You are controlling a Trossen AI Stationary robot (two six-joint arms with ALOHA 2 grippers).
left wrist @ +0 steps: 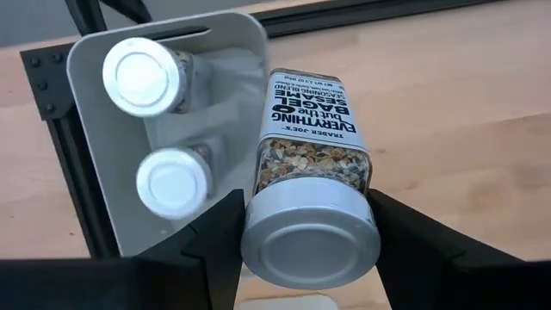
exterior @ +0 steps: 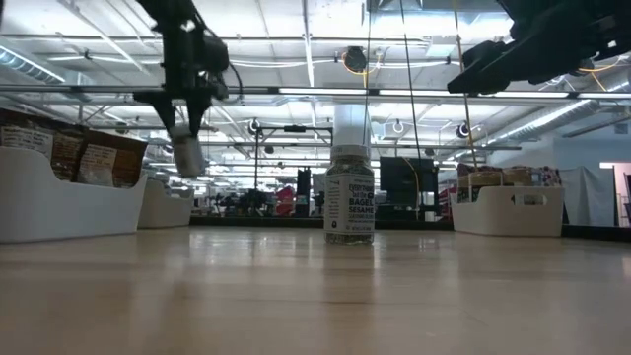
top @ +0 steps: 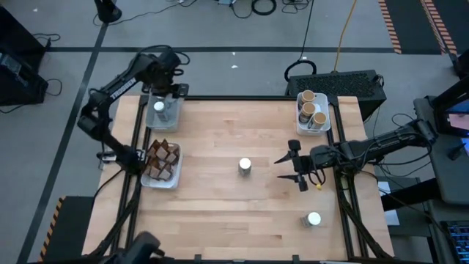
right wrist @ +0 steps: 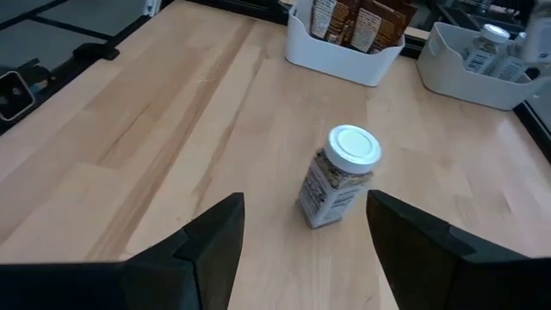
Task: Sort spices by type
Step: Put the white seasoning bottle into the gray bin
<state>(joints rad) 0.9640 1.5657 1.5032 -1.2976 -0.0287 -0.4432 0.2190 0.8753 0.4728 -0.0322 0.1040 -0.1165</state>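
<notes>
My left gripper [left wrist: 306, 241] clamps a white-lidded seasoning jar [left wrist: 312, 185] over the white rectangular tray [left wrist: 232, 60] (two jars inside); my right gripper [right wrist: 301, 232] gapes near a standing white-capped jar [right wrist: 338, 176].

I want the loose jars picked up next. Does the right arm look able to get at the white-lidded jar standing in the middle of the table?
Probably yes. The right gripper hangs open above the table, facing the white-lidded jar, with only bare table between them. The left gripper is away over the far-left tray, holding another jar.

Bench [top: 212, 139] middle is open around one standing white-lidded jar [top: 245, 166]; another jar [top: 313, 218] blocks the near right corner, with trays [top: 163, 178] along both side edges.
</notes>
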